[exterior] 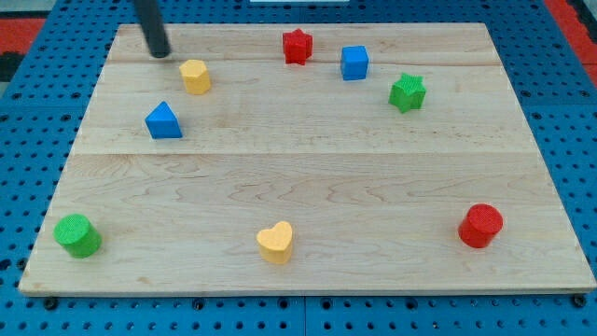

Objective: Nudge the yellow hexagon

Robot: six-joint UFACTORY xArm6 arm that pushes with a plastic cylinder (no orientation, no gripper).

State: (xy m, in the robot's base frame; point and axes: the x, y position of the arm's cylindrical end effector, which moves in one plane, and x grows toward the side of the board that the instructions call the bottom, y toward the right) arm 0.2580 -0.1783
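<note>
Yellow hexagon (195,76) lies on the wooden board (308,177) in the upper left part of the view, resting flat and apart from every other block. My tip (160,53) stands just up and to the view's left of it, near but not touching; a narrow strip of bare wood shows between them. The arm ends in a plain dark rod, so there are no jaws to be spread or pressed together. Blue triangular block (163,121) sits below the hexagon, slightly toward the view's left. Red star (297,46) and blue cube (354,63) lie along the view's top, to the right of the hexagon, with the green star (407,92) further right still. Near the view's bottom lie a green cylinder (76,235) at the left, a yellow heart (276,242) in the middle, and a red cylinder (480,225) at the right.
</note>
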